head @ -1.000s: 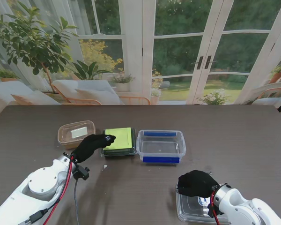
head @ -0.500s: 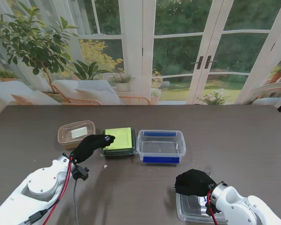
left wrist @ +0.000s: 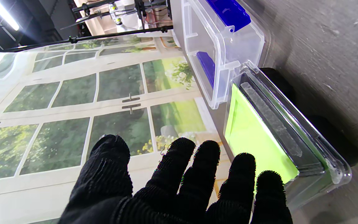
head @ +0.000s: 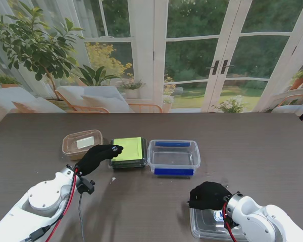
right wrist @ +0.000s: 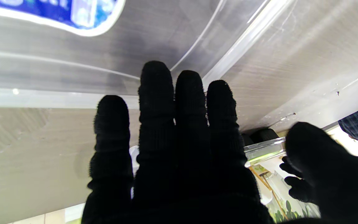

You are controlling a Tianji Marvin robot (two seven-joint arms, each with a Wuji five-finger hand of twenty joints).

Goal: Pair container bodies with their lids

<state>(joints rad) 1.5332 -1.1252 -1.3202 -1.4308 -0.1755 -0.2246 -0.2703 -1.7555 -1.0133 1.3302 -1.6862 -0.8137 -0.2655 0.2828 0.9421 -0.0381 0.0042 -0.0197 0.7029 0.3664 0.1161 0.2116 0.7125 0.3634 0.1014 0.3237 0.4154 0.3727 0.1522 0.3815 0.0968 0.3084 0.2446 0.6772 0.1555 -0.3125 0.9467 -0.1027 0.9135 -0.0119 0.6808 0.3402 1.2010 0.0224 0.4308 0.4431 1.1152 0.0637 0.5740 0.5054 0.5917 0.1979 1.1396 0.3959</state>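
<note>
Two hands in play — my right hand has slid left a bit, fingers flat over the clear lid at lower right, not gripping yet. Left hand open, unmoved beside the green-lidded box. Blue-clip tub at centre needs that lid.

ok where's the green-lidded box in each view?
Stand view: green box mid-table, left of the blue-latched tub, left robot hand at its left edge.
Left wrist view: fills the right side, just past the fingertips.
Right wrist view: only a clear green-tinged edge past the fingers; can't confirm.
Shared landmark: the blue-latched tub, beside it in stand and left wrist views.
</note>
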